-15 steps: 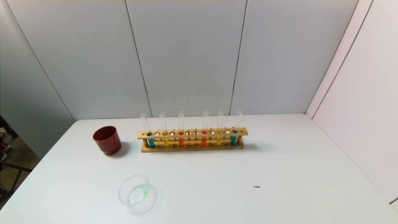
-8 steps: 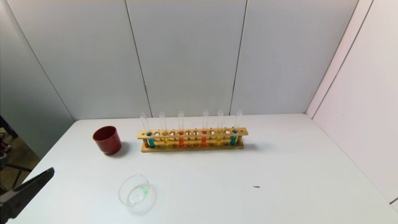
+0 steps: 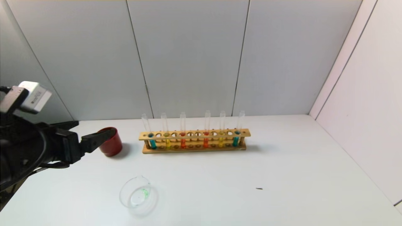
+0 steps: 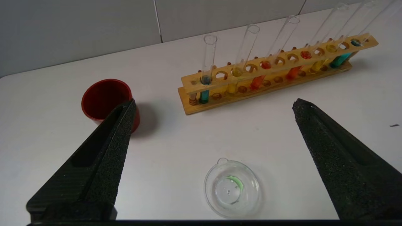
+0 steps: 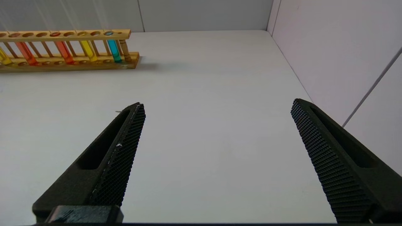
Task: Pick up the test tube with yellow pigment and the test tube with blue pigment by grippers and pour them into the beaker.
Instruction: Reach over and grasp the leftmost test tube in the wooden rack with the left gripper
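Black left gripper (image 3: 91,133) hovers at the table's left edge, beside the dark red cup (image 3: 110,145), fingers spread wide, empty — yellow-liquid tube (image 3: 168,142) and cyan-blue tube (image 3: 152,142) stand in the wooden rack (image 3: 194,134); clear glass beaker (image 3: 135,195) sits nearer. Right gripper (image 5: 216,110) gapes too.

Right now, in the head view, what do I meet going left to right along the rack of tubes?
Blue tube → yellow tube → orange-red tube → orange-red tube → yellow tube → teal tube, all standing in the wooden rack.
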